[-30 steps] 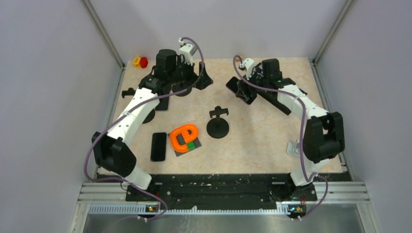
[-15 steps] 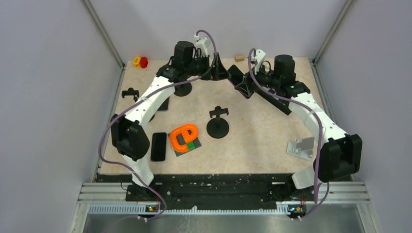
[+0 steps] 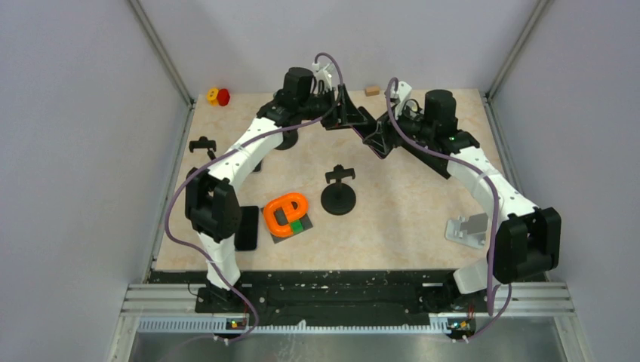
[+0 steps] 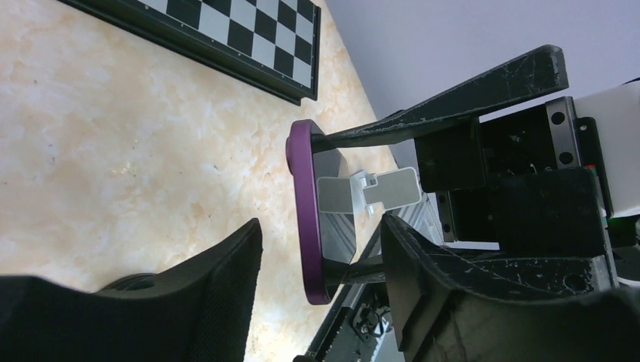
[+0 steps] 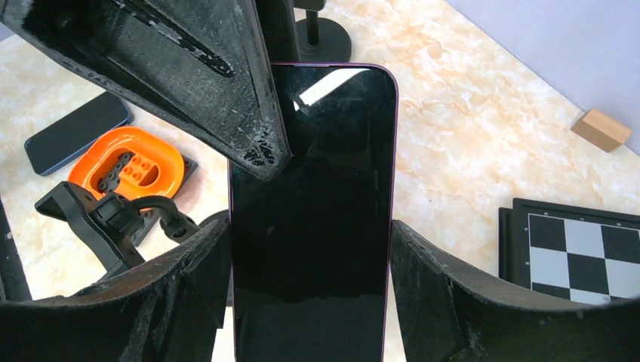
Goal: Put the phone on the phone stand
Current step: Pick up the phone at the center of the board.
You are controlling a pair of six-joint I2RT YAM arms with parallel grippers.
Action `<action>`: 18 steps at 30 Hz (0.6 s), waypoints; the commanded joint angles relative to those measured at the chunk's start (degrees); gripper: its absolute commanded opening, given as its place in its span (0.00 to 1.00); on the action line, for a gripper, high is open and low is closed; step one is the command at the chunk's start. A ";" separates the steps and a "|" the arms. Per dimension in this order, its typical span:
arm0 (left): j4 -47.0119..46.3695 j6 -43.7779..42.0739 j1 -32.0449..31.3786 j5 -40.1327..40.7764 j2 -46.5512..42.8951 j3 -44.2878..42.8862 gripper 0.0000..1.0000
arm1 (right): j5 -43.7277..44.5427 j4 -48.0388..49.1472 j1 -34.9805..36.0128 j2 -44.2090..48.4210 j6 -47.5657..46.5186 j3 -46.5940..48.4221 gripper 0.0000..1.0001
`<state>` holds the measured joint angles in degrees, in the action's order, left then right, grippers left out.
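Both arms reach far forward from their bases and bend inward, so that the two wrists meet head-on. The left arm (image 3: 241,147) runs up and to the right, and the right arm (image 3: 483,170) runs up and to the left. The right jaws are clamped on the long edges of the phone (image 5: 313,211), which sticks out ahead of them. The left jaws stand apart astride its free end, with a gap showing on either side.

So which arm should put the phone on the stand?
Right, probably. The right pincer grips the purple phone by both edges, and the silver stand sits on its side. The left pincer only straddles the phone, open.
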<state>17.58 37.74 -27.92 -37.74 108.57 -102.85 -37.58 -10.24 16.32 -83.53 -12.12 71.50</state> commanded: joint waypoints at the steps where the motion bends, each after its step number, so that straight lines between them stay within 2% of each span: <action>1: -5.02 3.24 -0.31 -2.14 0.42 0.13 0.60 | -1.70 5.56 -0.32 3.39 1.04 -0.54 0.23; 10: -6.85 5.26 -0.53 -4.34 2.97 -0.88 0.27 | -0.99 7.54 -0.29 3.78 1.54 -2.86 0.23; 16: -6.65 4.41 -0.51 -4.66 3.63 -1.38 0.13 | -1.08 8.14 -0.31 4.44 2.31 -3.31 0.23; 18: -6.13 2.95 -0.53 -4.78 3.64 -2.06 0.06 | -1.55 7.78 -0.31 4.53 2.36 -3.35 0.28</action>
<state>13.69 43.48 -28.21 -40.69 112.03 -102.65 -36.67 -7.55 16.32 -82.87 -11.35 67.53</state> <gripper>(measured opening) 0.132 0.689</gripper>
